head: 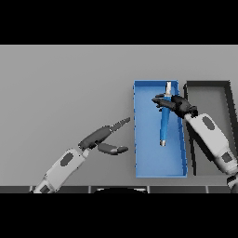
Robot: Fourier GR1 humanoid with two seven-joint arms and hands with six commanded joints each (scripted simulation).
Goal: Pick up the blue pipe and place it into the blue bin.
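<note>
The blue pipe, the thing this task is about, is lying lengthwise over the blue bin, with its long axis running from the far end of the bin towards the robot, tilted only slightly. Starting at the left of the view, the left hand is hanging over the bare grey table, just beside the bin's left wall, with its fingers straight and relaxed and its thumb spread apart, holding nothing. Moving right, the blue bin is sitting as a long open tray, and the pipe is occupying its right half, with a pale tip at the far end and a small light cap at the near end. Further right, the right hand is reaching in from the right side and curling its fingers round the upper part of the pipe, so this hand is the one in charge. Whether the pipe is already resting on the bin floor is hard to tell. Judging from this, letting go over the bin is what is remaining. At the far right, a dark grey bin is standing just beside the blue one
</note>
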